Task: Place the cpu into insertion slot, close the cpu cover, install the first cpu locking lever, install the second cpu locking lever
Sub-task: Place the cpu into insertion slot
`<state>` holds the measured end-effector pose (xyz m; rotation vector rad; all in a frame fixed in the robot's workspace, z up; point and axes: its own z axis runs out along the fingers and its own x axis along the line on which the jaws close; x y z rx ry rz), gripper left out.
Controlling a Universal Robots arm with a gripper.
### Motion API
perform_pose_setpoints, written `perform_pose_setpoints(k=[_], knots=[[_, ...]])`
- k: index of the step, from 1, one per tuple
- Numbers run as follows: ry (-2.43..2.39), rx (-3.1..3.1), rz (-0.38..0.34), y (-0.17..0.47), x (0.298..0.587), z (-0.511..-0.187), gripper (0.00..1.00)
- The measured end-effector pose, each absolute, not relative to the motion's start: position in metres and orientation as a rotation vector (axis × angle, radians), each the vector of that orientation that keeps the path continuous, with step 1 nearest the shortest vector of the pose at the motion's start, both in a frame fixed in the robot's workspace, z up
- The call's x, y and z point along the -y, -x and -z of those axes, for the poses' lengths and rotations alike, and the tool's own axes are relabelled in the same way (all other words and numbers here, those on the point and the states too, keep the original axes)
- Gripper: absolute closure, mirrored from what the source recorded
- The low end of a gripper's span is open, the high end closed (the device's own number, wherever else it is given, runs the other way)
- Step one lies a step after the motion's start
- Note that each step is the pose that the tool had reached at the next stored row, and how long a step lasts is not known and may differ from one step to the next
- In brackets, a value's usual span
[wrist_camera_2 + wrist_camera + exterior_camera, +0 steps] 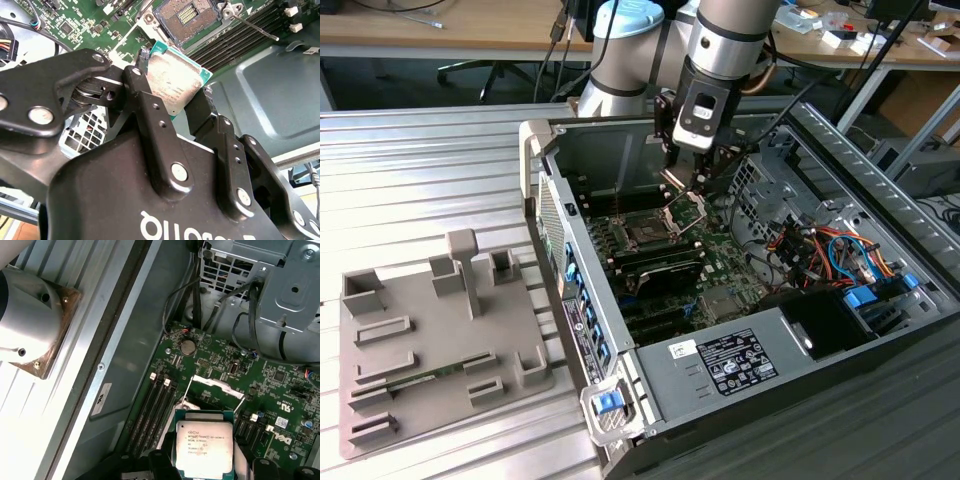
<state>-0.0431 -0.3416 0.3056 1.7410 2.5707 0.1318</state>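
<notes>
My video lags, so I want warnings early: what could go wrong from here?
The cpu hangs by two edges in the gripper; a slip could drop it onto the contacts of the insertion slot. The locking lever sticking out beside the slot might snag the gripper on descent.

Cpu (175, 82) between jaws, over motherboard (75, 25), near insertion slot (189, 17), inside case (610, 150).

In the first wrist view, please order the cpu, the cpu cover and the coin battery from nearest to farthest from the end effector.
1. cpu: gripped in the end effector.
2. cpu cover: raised open, just beyond the cpu.
3. coin battery: flat on the green board, past the cover.
</notes>
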Motion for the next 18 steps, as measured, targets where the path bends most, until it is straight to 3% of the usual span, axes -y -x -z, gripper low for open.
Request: perform_pose_setpoints(k=[18], knots=[[-1.806,-2.523,-0.130,0.0431,0.3417,-0.3055,0.45]])
